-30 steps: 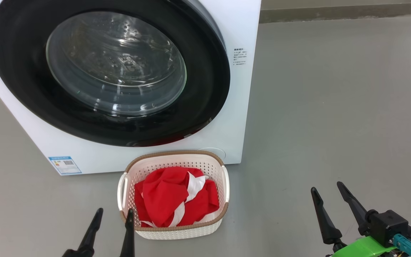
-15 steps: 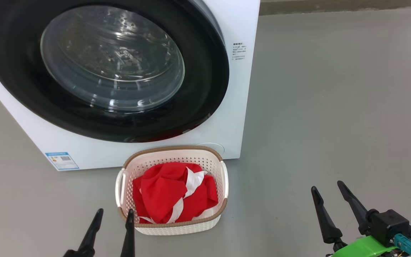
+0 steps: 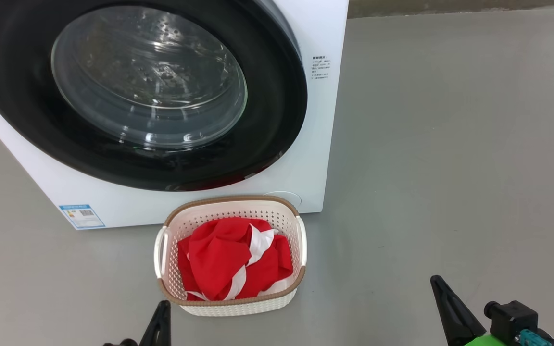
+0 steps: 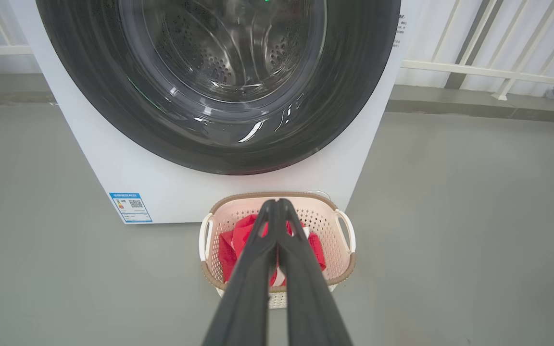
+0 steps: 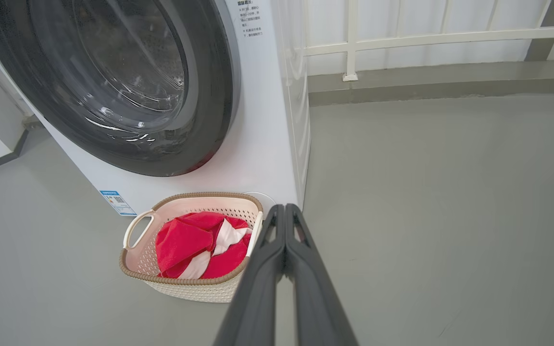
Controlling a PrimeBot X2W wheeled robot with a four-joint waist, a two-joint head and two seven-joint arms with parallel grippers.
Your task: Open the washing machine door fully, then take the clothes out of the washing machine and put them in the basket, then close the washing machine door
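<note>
Ahead of the left gripper point(image 4: 275, 203) sits the basket point(image 3: 231, 302) of clothes point(image 3: 214, 269).
Both grippers are pressed together, empty; the right gripper point(image 5: 284, 207) is farther off.

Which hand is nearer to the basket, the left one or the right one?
Left. The left hand sits just off the near left corner of the basket; the right hand is well away to its right.

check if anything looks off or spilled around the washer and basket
Nothing stands out. The washing machine door sits shut, the basket stands upright on the floor before it, and the clothes lie wholly inside, none spilled. The red tint on the door's lower rim looks like their reflection.
</note>
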